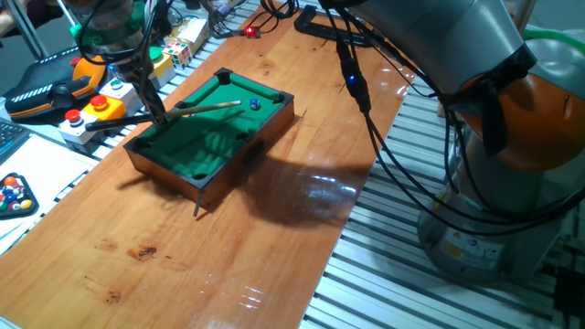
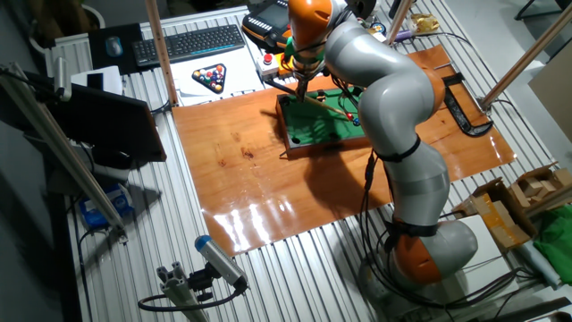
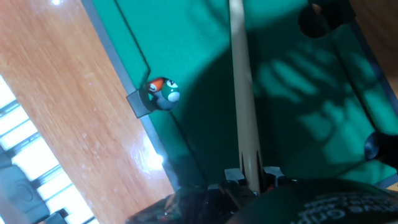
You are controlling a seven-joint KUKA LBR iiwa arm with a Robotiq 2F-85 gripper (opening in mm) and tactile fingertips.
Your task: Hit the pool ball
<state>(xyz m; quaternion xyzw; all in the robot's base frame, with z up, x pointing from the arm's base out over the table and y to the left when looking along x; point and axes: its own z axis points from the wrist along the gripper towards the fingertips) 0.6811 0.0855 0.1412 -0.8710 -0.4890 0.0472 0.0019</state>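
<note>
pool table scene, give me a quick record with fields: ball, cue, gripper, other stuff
table: small green-felt pool table on a wooden board
ball: blue ball on the felt near the far end, just past the cue tip
cue: wooden cue lying low over the felt, pointing at the ball
gripper: gripper shut on the cue's middle
other: racked coloured balls off the board; keyboard behind

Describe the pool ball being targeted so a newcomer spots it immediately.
Find the small green-felt pool table on the wooden board. Follow the wooden cue held by the gripper to its tip: the tiny glossy blue ball sits just beyond, beside a red one on the felt, unlike the multicoloured racked balls off the board.
</note>
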